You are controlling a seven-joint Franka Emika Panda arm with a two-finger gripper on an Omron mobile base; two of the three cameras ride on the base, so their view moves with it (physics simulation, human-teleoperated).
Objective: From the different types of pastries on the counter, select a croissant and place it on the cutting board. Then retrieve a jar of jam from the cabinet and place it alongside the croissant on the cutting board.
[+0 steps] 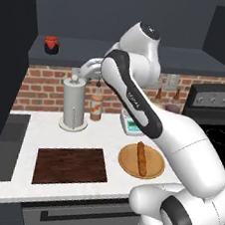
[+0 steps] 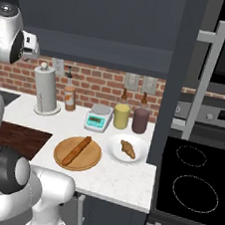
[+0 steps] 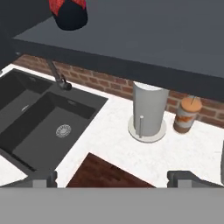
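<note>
From my hand cam the gripper [image 3: 112,178] fingers are spread wide at the bottom edge, holding nothing. The jar of jam [image 3: 68,12] sits up top left on the cabinet [image 3: 144,39] ledge. The croissant [image 2: 127,148] is on a white plate [image 2: 114,152], center-right in the right base view, and the cutting board [image 1: 70,164] is bare, lower left.

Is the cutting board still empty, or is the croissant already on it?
Empty. The cutting board shows bare wood, and the croissant lies on a white plate beside the stove.
</note>
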